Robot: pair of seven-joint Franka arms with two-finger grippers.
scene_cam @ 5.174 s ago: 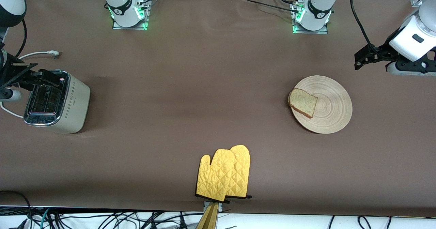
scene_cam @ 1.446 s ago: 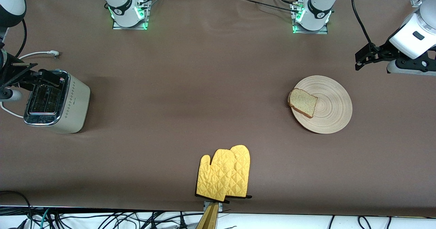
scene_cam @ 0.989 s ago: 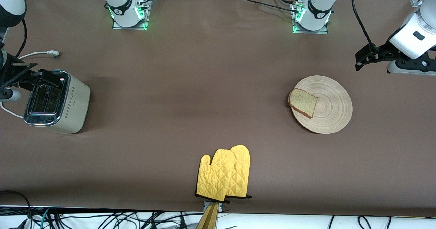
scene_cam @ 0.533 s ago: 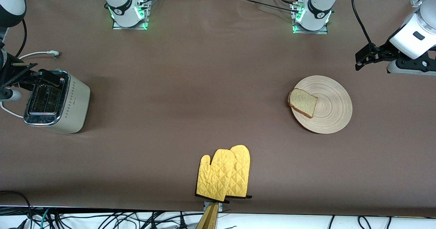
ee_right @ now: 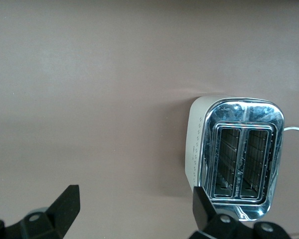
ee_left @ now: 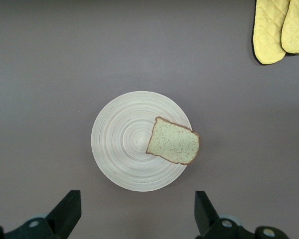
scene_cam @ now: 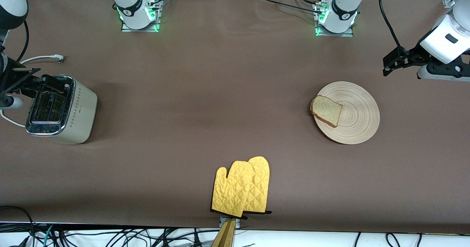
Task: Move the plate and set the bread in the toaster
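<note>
A round pale wooden plate (scene_cam: pixel 358 120) lies toward the left arm's end of the table, with the bread (scene_cam: pixel 326 110) slice resting on its rim on the side toward the toaster. In the left wrist view the plate (ee_left: pixel 122 149) and bread (ee_left: pixel 173 142) sit clear of the fingers. My left gripper (scene_cam: pixel 392 61) hovers open and empty over bare cloth beside the plate, also seen as the left gripper (ee_left: pixel 138 216). The cream toaster (scene_cam: pixel 79 111) with its chrome top stands at the right arm's end. My right gripper (scene_cam: pixel 36 79) hangs open and empty over the toaster's (ee_right: pixel 239 154) edge, shown too as the right gripper (ee_right: pixel 134 211).
Two yellow oven mitts (scene_cam: pixel 242 188) lie overlapped near the table's front edge, nearer the camera than the plate; the mitts (ee_left: pixel 279 27) also show in the left wrist view. The toaster's white cord (scene_cam: pixel 40 58) trails on the cloth. Brown cloth stretches between toaster and plate.
Over the last second nothing has moved. Since the earliest frame the left arm's wrist has hardly moved.
</note>
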